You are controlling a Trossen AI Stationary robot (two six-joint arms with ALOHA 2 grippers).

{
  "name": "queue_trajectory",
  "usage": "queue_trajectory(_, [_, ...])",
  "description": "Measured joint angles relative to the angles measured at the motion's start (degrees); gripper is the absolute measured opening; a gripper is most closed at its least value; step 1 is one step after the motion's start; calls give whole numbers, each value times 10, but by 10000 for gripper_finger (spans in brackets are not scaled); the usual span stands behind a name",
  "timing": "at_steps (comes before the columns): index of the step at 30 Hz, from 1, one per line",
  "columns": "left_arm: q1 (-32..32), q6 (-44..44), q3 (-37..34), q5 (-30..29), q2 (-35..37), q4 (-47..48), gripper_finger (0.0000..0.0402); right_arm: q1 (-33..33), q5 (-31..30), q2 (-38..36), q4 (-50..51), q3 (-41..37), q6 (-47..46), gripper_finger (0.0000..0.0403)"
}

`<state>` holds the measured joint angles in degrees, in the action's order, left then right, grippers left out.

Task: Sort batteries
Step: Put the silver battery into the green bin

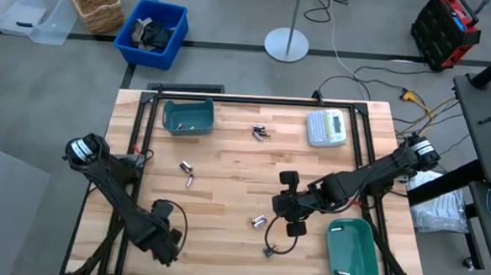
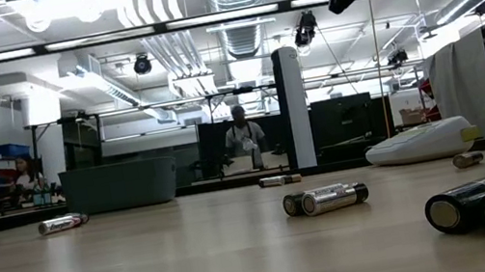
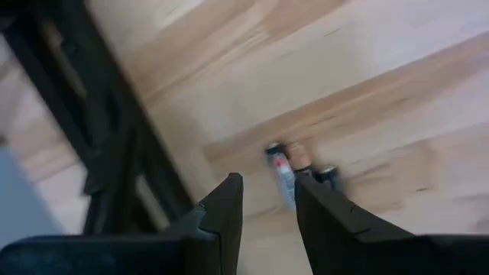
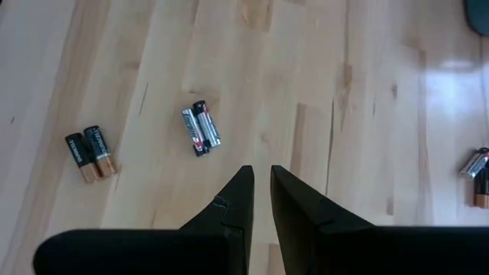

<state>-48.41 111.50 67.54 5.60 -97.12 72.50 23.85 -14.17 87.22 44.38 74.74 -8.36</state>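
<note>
Small batteries lie on their sides on the wooden table: a pair [image 1: 260, 131] at the far middle, three [image 1: 188, 173] left of centre, and two pairs [image 1: 267, 251] near the front. My right gripper [image 1: 286, 204] hovers above the table's middle right, fingers nearly together and empty [image 4: 258, 172]. Its wrist view shows a silver-and-dark pair [image 4: 201, 128] and a dark, copper-ended pair [image 4: 92, 156]. My left gripper [image 1: 166, 244] waits at the front left, slightly open [image 3: 269, 183], with batteries [image 3: 286, 164] beyond its fingertips.
A teal bin [image 1: 188, 116] stands at the far left and another teal bin [image 1: 353, 248] at the near right. A grey-white label maker [image 1: 326, 127] lies at the far right. A black frame [image 1: 144, 141] borders the table. A loose cable [image 1: 278, 243] hangs below my right gripper.
</note>
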Motion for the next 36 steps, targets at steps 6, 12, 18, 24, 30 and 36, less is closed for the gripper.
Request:
queue_trajectory(6, [-21,37,-16,-14,4,-24,100,0,0,0,-1,0,-1,38])
queue_trajectory(12, [-44,95,-27,-1,4,-27,100,0,0,0,-1,0,-2,38])
queue_trajectory(18, [-56,125,-42,-1,4,-48,100,0,0,0,-1,-1,-1,38])
queue_trajectory(24, [-62,127,-70,-5,4,-98,100,0,0,0,-1,-1,-1,38])
queue_trajectory(30, [-62,127,-70,-10,4,-106,100,0,0,0,-1,-1,-1,38])
queue_trajectory(36, [-63,126,-74,-29,-8,-125,100,0,0,0,-2,-3,0,38])
